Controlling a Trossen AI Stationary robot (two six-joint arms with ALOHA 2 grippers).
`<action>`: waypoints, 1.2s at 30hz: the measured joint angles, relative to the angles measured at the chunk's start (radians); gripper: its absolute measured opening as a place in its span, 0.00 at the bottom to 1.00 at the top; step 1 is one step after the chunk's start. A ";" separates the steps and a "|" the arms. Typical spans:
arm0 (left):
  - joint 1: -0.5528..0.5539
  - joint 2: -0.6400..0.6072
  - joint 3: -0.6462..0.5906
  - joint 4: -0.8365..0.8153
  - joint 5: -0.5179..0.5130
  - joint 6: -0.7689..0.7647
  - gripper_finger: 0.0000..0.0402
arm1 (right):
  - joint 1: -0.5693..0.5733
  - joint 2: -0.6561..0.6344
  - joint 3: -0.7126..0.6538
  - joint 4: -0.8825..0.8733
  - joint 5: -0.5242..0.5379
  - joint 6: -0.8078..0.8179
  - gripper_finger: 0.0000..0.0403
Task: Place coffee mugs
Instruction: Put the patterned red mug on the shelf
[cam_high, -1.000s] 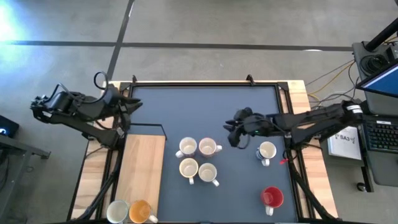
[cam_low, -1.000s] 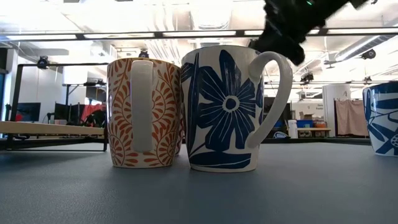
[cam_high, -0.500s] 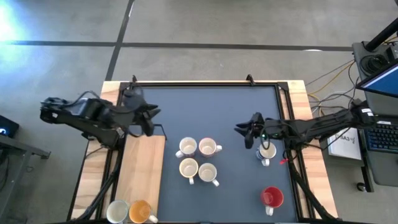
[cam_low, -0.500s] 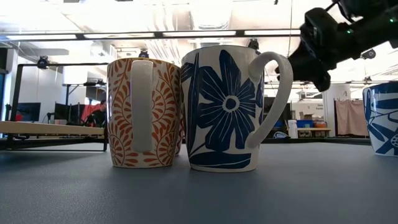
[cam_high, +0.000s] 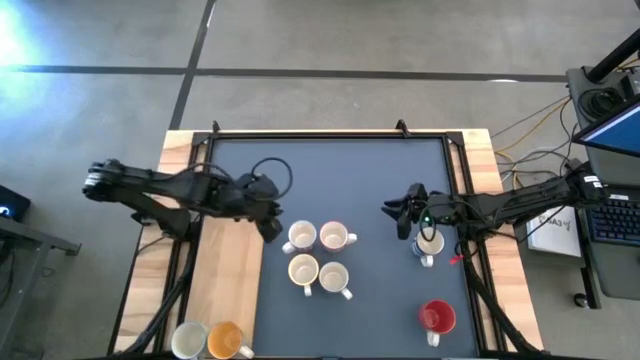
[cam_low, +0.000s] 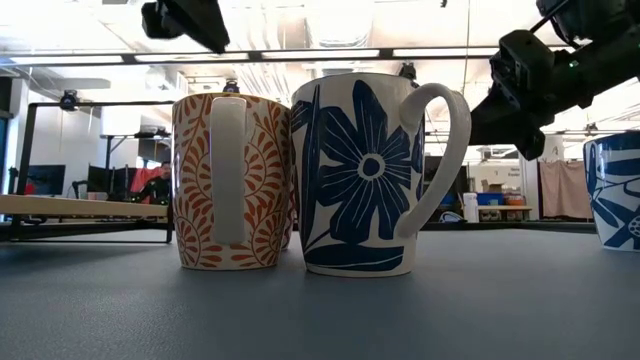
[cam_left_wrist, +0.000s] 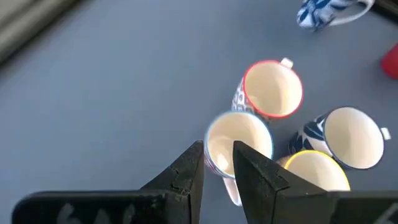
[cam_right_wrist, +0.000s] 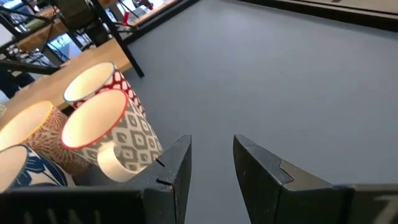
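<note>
Four patterned coffee mugs stand upright in a cluster mid-table: two at the far side (cam_high: 300, 236) (cam_high: 335, 237), two nearer (cam_high: 303, 269) (cam_high: 335, 278). A blue-patterned mug (cam_high: 430, 243) stands at the right and a red one (cam_high: 437, 317) nearer. My left gripper (cam_high: 270, 228) hangs open above the table, just left of the cluster. In the left wrist view its narrow gap (cam_left_wrist: 217, 158) lines up with a cream-lined mug (cam_left_wrist: 239, 142). My right gripper (cam_high: 400, 215) is open and holds nothing, just left of the blue mug.
A wooden board (cam_high: 225, 270) lies along the table's left side, with two more mugs (cam_high: 188, 340) (cam_high: 225, 340) at its near end. A black frame rail (cam_high: 330, 134) runs along the far edge. Bare grey mat (cam_high: 340, 180) spreads beyond the cluster.
My left gripper has swung from the far left corner toward the right and near, sinking and tipping downward, and now hangs beside the mug cluster. My right gripper has drawn back toward the right edge and sunk lower, beside the blue mug. No mug has moved.
</note>
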 joint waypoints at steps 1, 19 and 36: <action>0.005 0.015 0.000 0.000 0.015 -0.019 0.17 | 0.000 0.000 0.000 -0.001 0.000 0.000 0.27; 0.024 0.265 0.000 -0.007 0.127 -0.012 0.17 | 0.000 0.000 0.000 0.001 0.000 0.000 0.27; 0.024 0.359 0.000 0.017 0.074 -0.042 0.17 | 0.000 0.000 0.001 0.002 0.000 0.000 0.27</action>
